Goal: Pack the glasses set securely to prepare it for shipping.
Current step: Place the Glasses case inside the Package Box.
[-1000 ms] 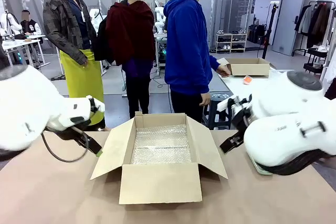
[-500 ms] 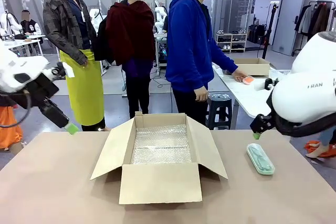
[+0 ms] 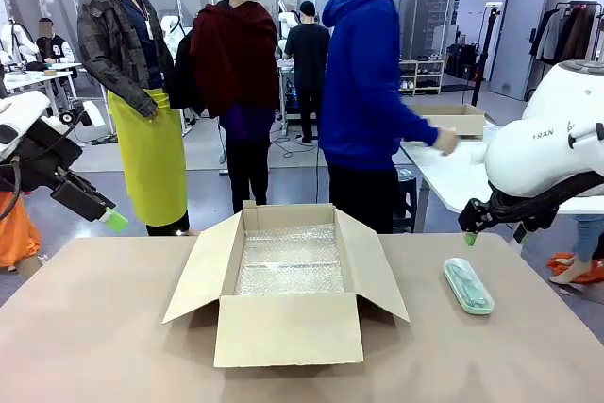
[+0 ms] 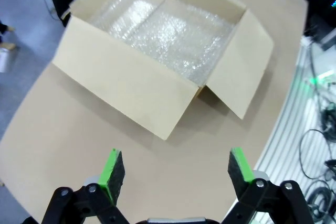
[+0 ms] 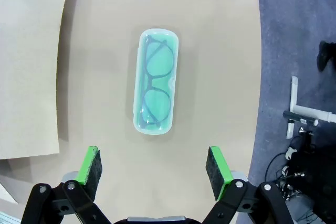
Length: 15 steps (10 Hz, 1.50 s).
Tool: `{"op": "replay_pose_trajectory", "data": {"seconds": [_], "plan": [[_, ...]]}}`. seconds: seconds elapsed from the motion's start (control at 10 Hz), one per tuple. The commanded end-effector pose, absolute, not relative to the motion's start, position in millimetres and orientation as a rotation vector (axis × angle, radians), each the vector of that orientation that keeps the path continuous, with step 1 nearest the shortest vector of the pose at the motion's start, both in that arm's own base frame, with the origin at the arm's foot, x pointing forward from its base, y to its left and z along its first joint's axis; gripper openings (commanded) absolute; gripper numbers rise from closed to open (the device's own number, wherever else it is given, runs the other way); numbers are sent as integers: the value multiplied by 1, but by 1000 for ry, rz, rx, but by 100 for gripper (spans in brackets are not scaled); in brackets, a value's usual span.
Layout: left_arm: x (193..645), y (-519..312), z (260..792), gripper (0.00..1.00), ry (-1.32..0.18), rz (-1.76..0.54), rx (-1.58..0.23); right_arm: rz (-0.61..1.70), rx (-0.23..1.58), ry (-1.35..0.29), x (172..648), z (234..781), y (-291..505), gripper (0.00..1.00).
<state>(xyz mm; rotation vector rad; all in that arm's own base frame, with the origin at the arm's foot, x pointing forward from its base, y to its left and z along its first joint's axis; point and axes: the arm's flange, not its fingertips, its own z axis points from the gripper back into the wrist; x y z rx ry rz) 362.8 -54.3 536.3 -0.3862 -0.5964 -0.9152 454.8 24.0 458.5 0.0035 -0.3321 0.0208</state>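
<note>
A pale mint-green glasses case [image 3: 468, 286] lies flat on the table to the right of the open cardboard box [image 3: 288, 276]. In the right wrist view the case [image 5: 156, 81] shows dark glasses inside. My right gripper [image 5: 153, 165] hangs open above the case and holds nothing. In the front view that gripper [image 3: 471, 234] is just beyond the case, raised off the table. My left gripper [image 3: 109, 217] is open and empty, high off the table's left edge. From the left wrist view, the open left gripper [image 4: 176, 166] looks down at the box [image 4: 157, 40], which is lined with bubble wrap [image 4: 173, 30].
A person in a blue hoodie [image 3: 373, 92] stands behind the table and reaches a hand [image 3: 444, 142] to a white side table [image 3: 444, 172] at the right, where another box [image 3: 453, 120] sits. Other people stand farther back. The box's flaps [image 3: 203, 271] are spread outward.
Both arms have risen and drawn back to the sides, uncovering the mint-green case. The person has shifted to the right.
</note>
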Motion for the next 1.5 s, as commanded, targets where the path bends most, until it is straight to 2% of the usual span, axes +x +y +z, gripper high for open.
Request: {"op": "replay_pose_trajectory", "data": {"seconds": [0.0,0.3,0.7,1.4], "plan": [[363,-59,538,100,-590,-932,-376,36,4,-337,443,460,25,100],[363,-59,538,100,-590,-932,-376,25,3,-335,452,460,25,100],[363,-59,538,100,-590,-932,-376,-35,78,-227,509,401,3,100],[363,-59,538,100,-590,-932,-376,-50,93,-128,553,322,7,100]]}}
